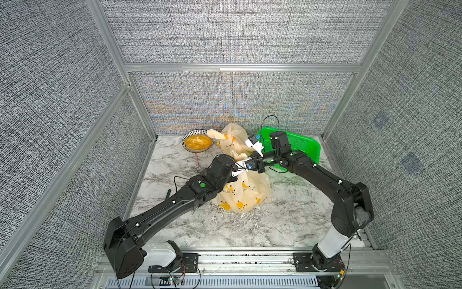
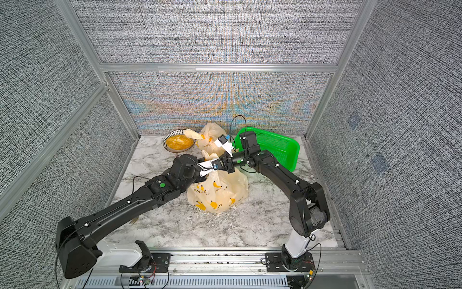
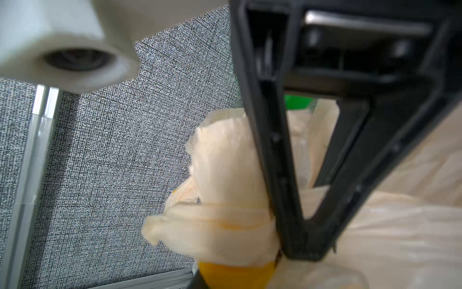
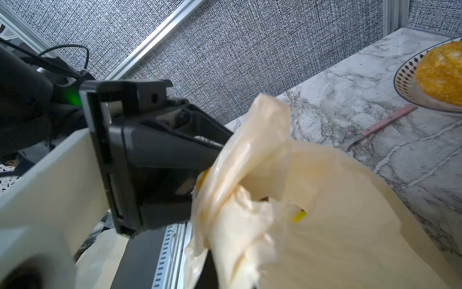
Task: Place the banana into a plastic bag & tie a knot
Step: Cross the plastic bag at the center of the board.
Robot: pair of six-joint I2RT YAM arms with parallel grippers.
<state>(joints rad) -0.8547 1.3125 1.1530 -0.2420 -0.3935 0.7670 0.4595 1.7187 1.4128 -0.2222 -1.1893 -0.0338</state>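
The step in hand is, I think, the knot. The bag [image 1: 246, 192] stands near the middle of the tabletop [image 1: 287, 225], and its top is gathered into a twisted neck where both grippers meet. The right gripper [image 3: 297, 246] has its jaws together, clamped on this neck. The left gripper [image 4: 205, 165] goes with its tips into the plastic fold just beside; the tips are hidden, so I cannot tell if its jaws are apart or clamped. The banana is not visible, prob. inside the bag; the yellow that shows may be only the print. To do it well: R should grip firm and low, L should take the free end close to the crossing, then both pull apart level and slowly, w/o lifting the bag, because thin plastic can slip or tear. Count: 2 bags, incl. the far bag [image 1: 232, 135] at the far edge; 1 bowl [image 1: 184, 143] beside it; 1 basket [image 1: 305, 145] at the far right corner; 1 utensil [image 4: 385, 122] near the bowl.
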